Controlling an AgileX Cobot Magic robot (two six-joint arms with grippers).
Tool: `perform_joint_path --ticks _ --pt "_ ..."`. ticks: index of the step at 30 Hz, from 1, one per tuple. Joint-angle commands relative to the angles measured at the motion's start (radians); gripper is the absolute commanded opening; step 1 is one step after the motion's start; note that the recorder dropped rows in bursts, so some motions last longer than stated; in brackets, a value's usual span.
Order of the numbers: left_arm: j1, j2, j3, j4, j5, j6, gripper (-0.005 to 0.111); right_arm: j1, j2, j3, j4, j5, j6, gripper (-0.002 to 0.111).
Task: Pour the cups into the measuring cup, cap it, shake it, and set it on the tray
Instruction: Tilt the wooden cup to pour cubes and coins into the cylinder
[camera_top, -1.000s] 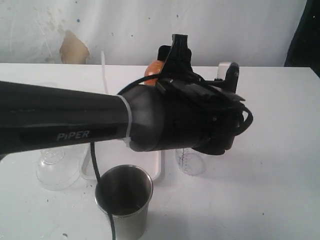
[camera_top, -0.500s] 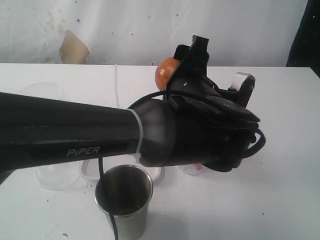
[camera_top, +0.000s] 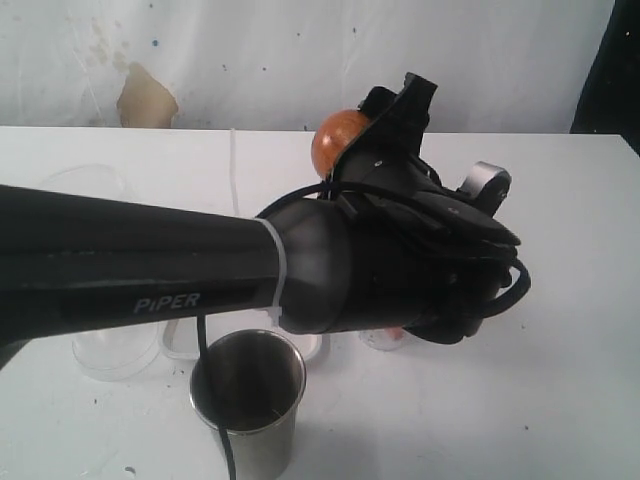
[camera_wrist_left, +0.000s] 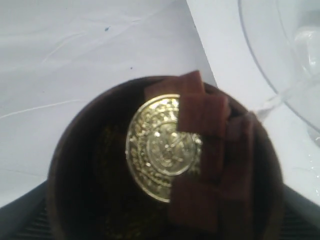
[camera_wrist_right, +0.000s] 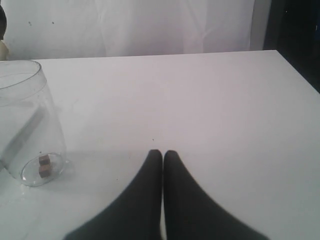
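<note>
**Left arm tips brown cup at measuring cup.** The left arm (camera_top: 130, 260) stretches nearly level across the tabletop (camera_top: 570, 320) from the left of the exterior view. Its wrist is rolled. The left jaws pinch the brown cup (camera_top: 335, 140) by its sides, holding it raised and tilted. The measuring cup (camera_top: 385, 338) stands below the wrist, and only its base shows there.

The left wrist view looks into the brown cup. A gold coin (camera_wrist_left: 160, 150) and several brown blocks (camera_wrist_left: 205, 165) lie heaped toward the side nearest a clear rim (camera_wrist_left: 270, 65).

The steel tumbler (camera_top: 248, 400) stands upright in the foreground, just in front of a corner of the tray (camera_top: 315, 348). A frosted jar (camera_top: 105, 350) sits at the tray's left.

The right jaws are pressed together and point low across the tabletop, apart from the measuring cup. In the right wrist view two small brown cubes (camera_wrist_right: 44, 166) rest in the bottom of the measuring cup.
</note>
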Motion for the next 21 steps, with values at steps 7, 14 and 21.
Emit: perform_joint_path --ticks 7,14,21 --pt "-0.015 0.035 -0.006 0.119 0.017 -0.024 0.0 0.003 -0.006 0.005 -0.007 -0.002 0.006 0.0" --pt "-0.018 0.079 -0.006 0.192 0.017 -0.047 0.0 0.003 -0.006 0.005 -0.007 -0.002 0.006 0.0" --pt "-0.014 0.079 -0.006 0.233 0.017 0.03 0.0 0.003 -0.006 0.005 -0.007 -0.002 0.006 0.0"
